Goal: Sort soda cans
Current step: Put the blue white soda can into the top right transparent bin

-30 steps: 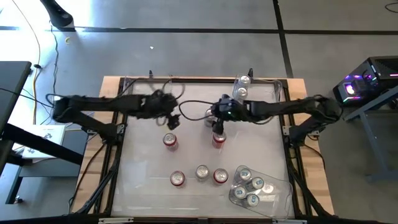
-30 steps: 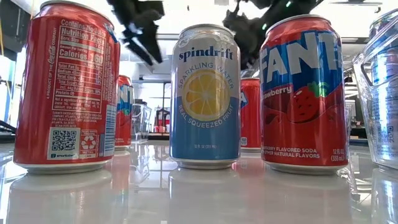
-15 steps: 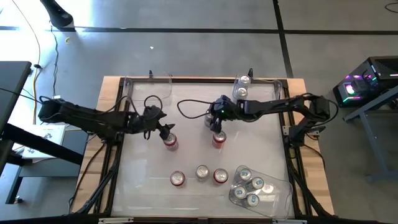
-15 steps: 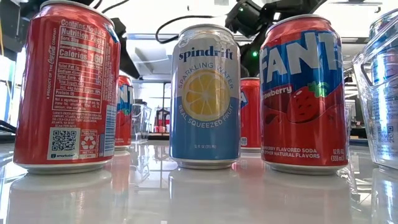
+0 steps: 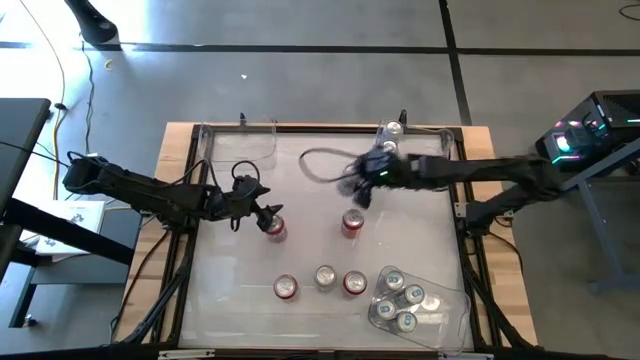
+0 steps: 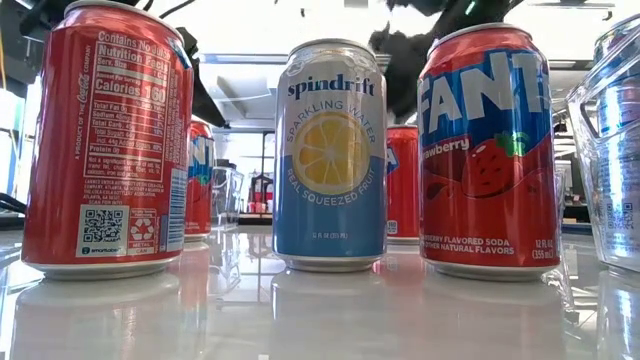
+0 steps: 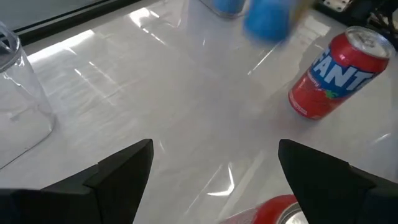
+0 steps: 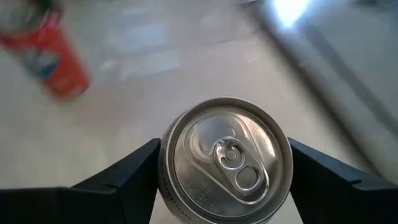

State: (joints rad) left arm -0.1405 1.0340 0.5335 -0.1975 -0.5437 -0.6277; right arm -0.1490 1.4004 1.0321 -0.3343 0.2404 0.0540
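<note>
Several silver-topped cans already lay in the clear plastic bin; five stood loose beside it. The right tool gripped a silver-topped can; the left tool gaped empty.

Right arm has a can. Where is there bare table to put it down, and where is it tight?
Free: the wide strip between the two middle red cans and the front row of three cans, and the front-left corner beside that row. Tight: the front-right bin of cans, and the back-right bin, where the right gripper hovers.
</note>
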